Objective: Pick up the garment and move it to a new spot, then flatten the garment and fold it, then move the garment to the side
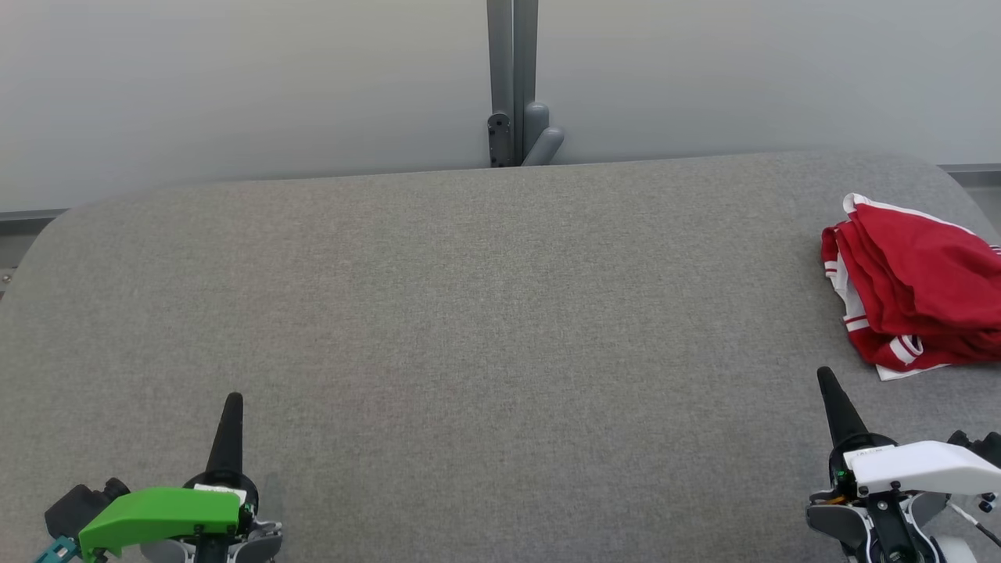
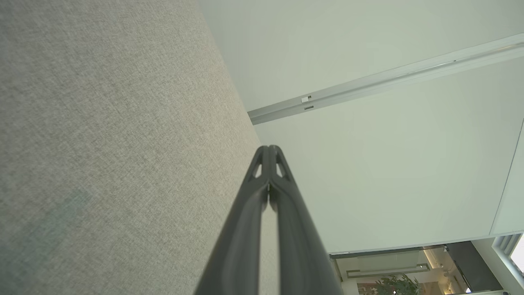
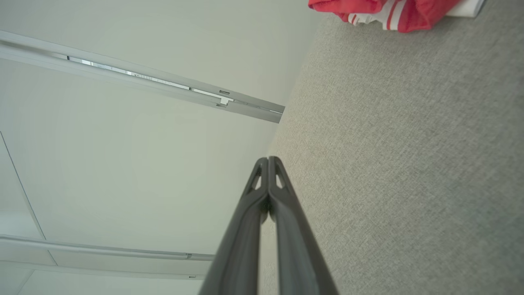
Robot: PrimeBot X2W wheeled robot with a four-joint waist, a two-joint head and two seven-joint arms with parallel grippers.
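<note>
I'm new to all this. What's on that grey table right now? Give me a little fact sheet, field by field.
surface: grey fabric-covered table
garment: red with white stripes, bunched in layers near the table's right edge
left tool: shut, holding nothing, over the near left of the table
right tool: shut, holding nothing, just short of the garment, not touching it
backdrop: pale wall with a grey post

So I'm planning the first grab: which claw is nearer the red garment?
Right. The right claw points up just short of the red garment; the left claw is far off across the gray table.
</note>
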